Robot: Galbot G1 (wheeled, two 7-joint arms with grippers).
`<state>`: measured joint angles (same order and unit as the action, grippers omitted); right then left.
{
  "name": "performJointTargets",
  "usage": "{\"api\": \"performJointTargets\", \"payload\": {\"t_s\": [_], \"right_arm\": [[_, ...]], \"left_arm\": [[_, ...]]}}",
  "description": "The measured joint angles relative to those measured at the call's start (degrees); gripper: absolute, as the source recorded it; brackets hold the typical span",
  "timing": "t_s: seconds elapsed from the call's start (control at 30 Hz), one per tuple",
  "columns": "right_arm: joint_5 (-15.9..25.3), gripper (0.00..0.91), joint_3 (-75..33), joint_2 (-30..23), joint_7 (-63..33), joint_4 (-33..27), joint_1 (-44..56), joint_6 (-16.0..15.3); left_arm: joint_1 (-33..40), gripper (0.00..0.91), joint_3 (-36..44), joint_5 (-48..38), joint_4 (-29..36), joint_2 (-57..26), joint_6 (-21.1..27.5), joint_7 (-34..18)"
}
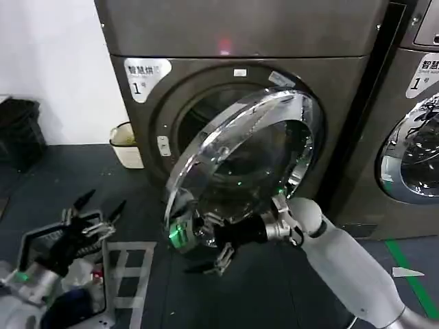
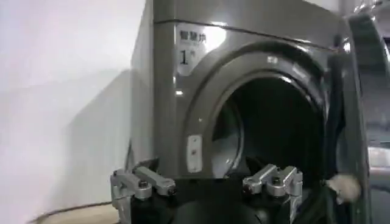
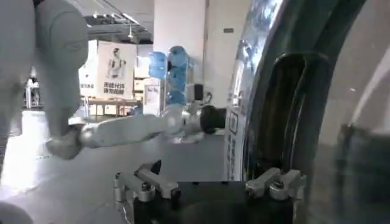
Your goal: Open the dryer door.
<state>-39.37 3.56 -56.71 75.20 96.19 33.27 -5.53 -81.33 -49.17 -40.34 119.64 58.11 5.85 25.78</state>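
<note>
The dryer (image 1: 240, 31), dark grey-bronze with a white "1" label and a pink light, faces me. The dryer door (image 1: 236, 147), a chrome ring around dark domed glass, stands swung partly open off the round drum opening (image 2: 268, 122). My right gripper (image 1: 206, 243) reaches in from the lower right to the door's lower rim, with its fingers spread open. In the right wrist view the door's chrome rim (image 3: 250, 91) runs close beside the right gripper (image 3: 213, 182). My left gripper (image 1: 101, 205) hangs open at the lower left, away from the door. The left wrist view has the left gripper (image 2: 207, 182) facing the drum opening.
A white bucket (image 1: 127, 144) stands on the floor left of the dryer, against the white wall. A neighbouring machine (image 1: 411, 137) with a similar door sits to the right. A black bin stands at the far left. A green tape line (image 1: 405, 257) marks the floor.
</note>
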Motion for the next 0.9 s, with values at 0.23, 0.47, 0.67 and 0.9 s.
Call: {"api": "performJointTargets", "payload": {"t_s": [0.23, 0.47, 0.67, 0.9], "right_arm": [[0.41, 0.907, -2.07, 1.92, 2.58, -0.92, 2.09, 0.92], [1.78, 0.907, -5.0, 2.9, 6.56, -2.82, 3.61, 1.18], [3.14, 0.907, -8.93, 5.03, 8.64, -2.45, 6.35, 1.58], [3.54, 0.907, -15.23, 7.34, 8.58, -2.9, 11.11, 2.97]], "left_arm": [[3.21, 0.907, 2.77, -3.95, -0.71, -4.89, 1.01, -0.41], [5.77, 0.907, 5.75, -6.72, -0.84, -9.26, 1.45, -1.53], [8.41, 0.907, 9.52, -8.23, -0.56, -12.94, 2.33, -1.81], [13.29, 0.907, 15.3, -9.33, -2.28, -14.36, 2.39, -1.66]]}}
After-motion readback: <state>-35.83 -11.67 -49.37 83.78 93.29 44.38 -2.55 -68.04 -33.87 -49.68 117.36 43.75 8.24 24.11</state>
